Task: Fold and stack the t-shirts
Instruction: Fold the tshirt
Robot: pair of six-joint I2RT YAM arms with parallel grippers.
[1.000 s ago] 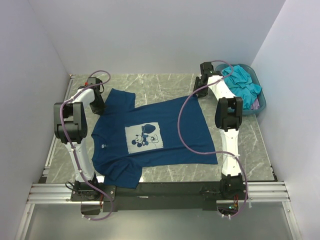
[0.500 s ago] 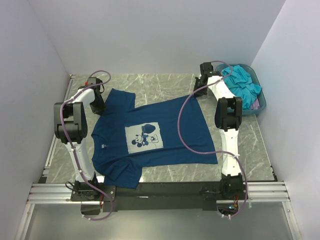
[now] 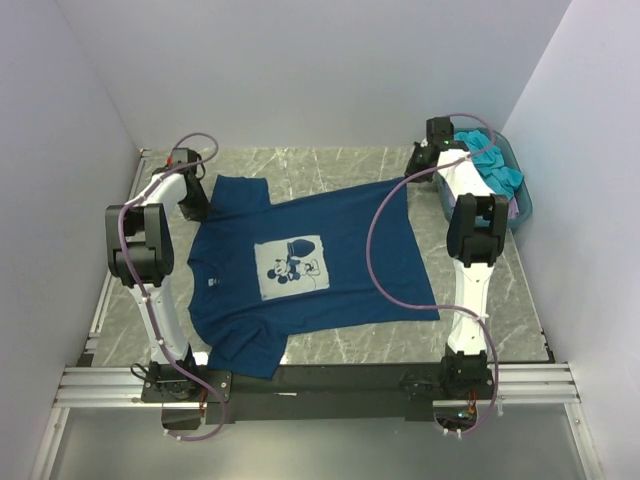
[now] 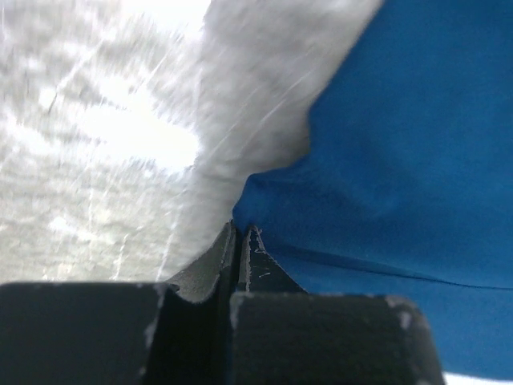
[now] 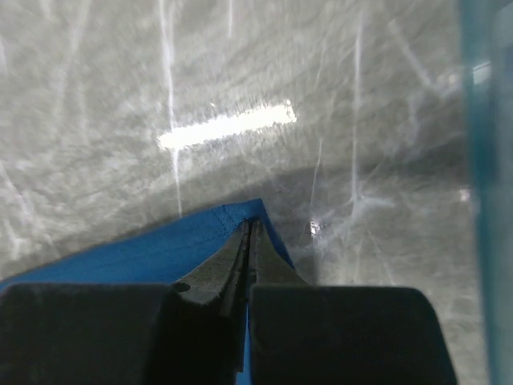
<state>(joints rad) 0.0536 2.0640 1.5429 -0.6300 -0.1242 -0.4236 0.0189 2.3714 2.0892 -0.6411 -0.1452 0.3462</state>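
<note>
item: navy t-shirt [image 3: 310, 270], one, spread flat and print-side up on the grey marbled counter [image 3: 330, 165], stretched between the two claws. pale square chest print with a cartoon mouse [image 3: 290, 272] lies about midway between them.

left claw [image 4: 240, 241]: fingers pressed together, pinching the shirt's far left edge by the sleeve. in the left wrist view the blue cloth runs from the fingertips off to the claw's right, with bare counter ahead and to its left.

right claw [image 5: 250, 233]: fingers pressed together, pinching the shirt's far right hem corner. the cloth corner sits right at the tips and trails back under the claw to its left, with bare counter ahead.

item: turquoise t-shirt [image 3: 495, 170], one, crumpled in a heap inside the teal plastic basket [image 5: 485, 200]. the basket stands just to the right of the right claw, its wall filling the right edge of the right wrist view, apart from the fingertips.

fittings: purple cable [image 3: 375, 250] looping along the right arm and passing over the navy shirt's right half; whether it touches the cloth cannot be told.
</note>
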